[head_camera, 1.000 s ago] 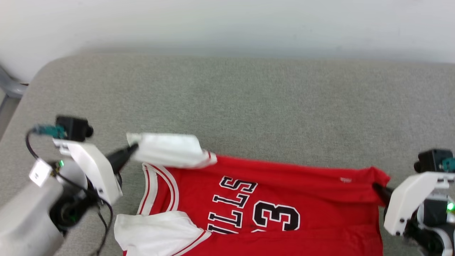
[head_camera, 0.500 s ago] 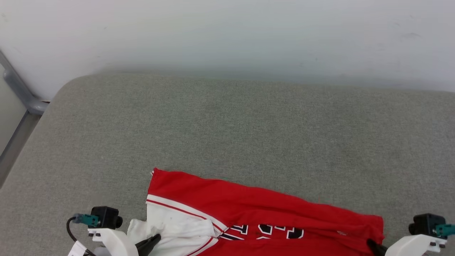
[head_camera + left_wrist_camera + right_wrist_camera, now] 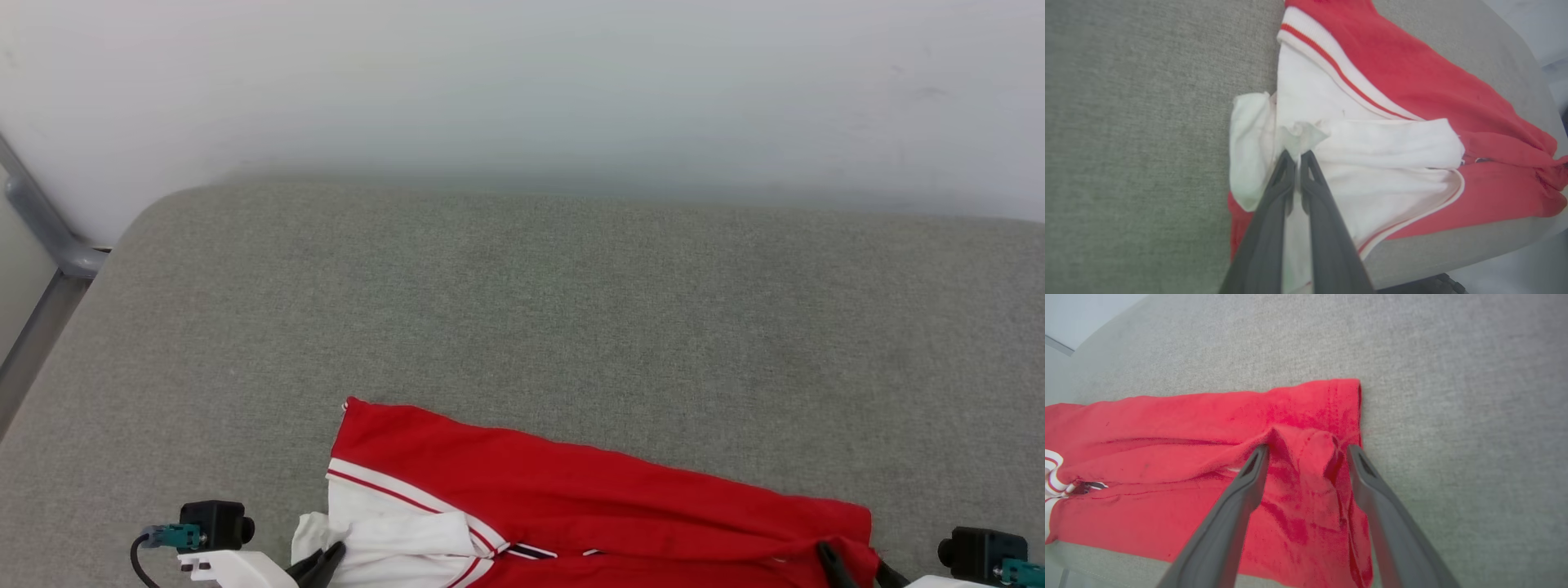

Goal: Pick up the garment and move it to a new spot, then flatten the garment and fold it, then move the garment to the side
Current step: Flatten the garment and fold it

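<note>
The left gripper [image 3: 1298,154] pinches white cloth of the one shirt [image 3: 571,482], fingers almost together. The right gripper [image 3: 1306,451] stands spread wide, astride a red hem fold.

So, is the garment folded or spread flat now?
Folded. The garment is doubled over: a red layer covers the chest, leaving a thin strip of lettering visible.

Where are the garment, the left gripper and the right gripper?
garment [image 3: 588,482]: head view, red body panel.
left gripper [image 3: 1298,156]: left wrist view, between its fingertips.
right gripper [image 3: 1307,450]: right wrist view, between its fingertips.
</note>
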`<state>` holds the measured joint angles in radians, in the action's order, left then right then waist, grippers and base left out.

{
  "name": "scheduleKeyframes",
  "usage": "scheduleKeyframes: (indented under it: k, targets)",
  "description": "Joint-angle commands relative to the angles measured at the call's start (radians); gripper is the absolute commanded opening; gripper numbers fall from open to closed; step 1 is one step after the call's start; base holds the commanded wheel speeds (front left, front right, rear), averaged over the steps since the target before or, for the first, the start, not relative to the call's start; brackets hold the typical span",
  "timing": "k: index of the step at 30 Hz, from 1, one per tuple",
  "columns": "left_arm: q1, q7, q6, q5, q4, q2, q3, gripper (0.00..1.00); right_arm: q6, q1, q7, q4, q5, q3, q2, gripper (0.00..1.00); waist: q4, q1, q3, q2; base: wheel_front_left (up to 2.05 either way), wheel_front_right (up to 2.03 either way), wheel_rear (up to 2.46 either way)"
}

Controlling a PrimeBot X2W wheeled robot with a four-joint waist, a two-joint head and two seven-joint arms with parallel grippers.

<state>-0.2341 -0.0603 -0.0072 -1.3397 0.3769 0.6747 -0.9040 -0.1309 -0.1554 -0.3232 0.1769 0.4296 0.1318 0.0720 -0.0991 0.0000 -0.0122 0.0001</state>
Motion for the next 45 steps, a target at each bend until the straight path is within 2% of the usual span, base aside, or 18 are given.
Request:
scheduleKeyframes:
  k: [1, 7, 14, 18, 24, 29, 32, 38, 45]
  targets:
    - [0.011, -0.018, 0.011, 0.013, -0.001, -0.004, 0.002, 1.0, 0.0, -0.015, 0.024, -0.016, -0.001, -0.012, 0.008, 1.0, 0.002, 0.0, 0.007, -0.0001, 0.0, 0.0, 0.0]
    - [-0.005, -0.135, 0.052, 0.084, -0.049, 0.001, 0.024, 1.0, 0.0, -0.036, 0.088, -0.123, -0.005, -0.041, 0.014, 1.0, 0.006, 0.0, 0.028, -0.0001, 0.0, 0.0, 0.0]
    - [-0.029, -0.203, 0.129, 0.215, -0.136, 0.009, 0.128, 1.0, 0.0, -0.023, 0.005, -0.204, -0.015, 0.014, 0.021, 1.0, 0.006, 0.0, 0.036, -0.0001, 0.0, 0.0, 0.0]
    - [-0.004, -0.205, 0.17, 0.35, -0.213, -0.033, 0.271, 1.0, 0.0, -0.006, -0.082, -0.213, -0.018, 0.052, 0.038, 1.0, 0.002, 0.0, 0.035, -0.0001, 0.0, 0.0, 0.0]
    - [0.087, -0.206, 0.181, 0.575, -0.31, -0.121, 0.456, 1.0, 0.0, 0.014, -0.228, -0.221, -0.031, 0.084, 0.068, 1.0, -0.002, 0.0, 0.032, -0.0001, 0.0, 0.0, 0.0]
    - [0.15, -0.206, 0.155, 0.721, -0.353, -0.189, 0.542, 1.0, 0.0, 0.022, -0.36, -0.208, -0.034, 0.092, 0.078, 1.0, -0.018, 0.0, 0.023, -0.0001, 0.0, 0.0, 0.0]
    - [0.179, -0.206, 0.128, 0.775, -0.361, -0.226, 0.574, 1.0, 0.0, 0.022, -0.403, -0.19, -0.035, 0.095, 0.072, 1.0, -0.031, 0.0, 0.017, -0.0001, 0.0, 0.0, 0.0]
    - [0.212, -0.206, 0.082, 0.835, -0.353, -0.279, 0.61, 1.0, 0.0, 0.027, -0.448, -0.13, -0.029, 0.085, 0.043, 1.0, -0.046, 0.0, -0.013, -0.0001, 0.0, 0.0, 0.0]
    - [0.2, -0.206, 0.03, 0.879, -0.334, -0.326, 0.653, 1.0, 0.0, 0.039, -0.449, -0.022, -0.007, 0.038, 0.021, 1.0, -0.048, 0.0, -0.045, -0.0001, 0.0, 0.0, 0.0]
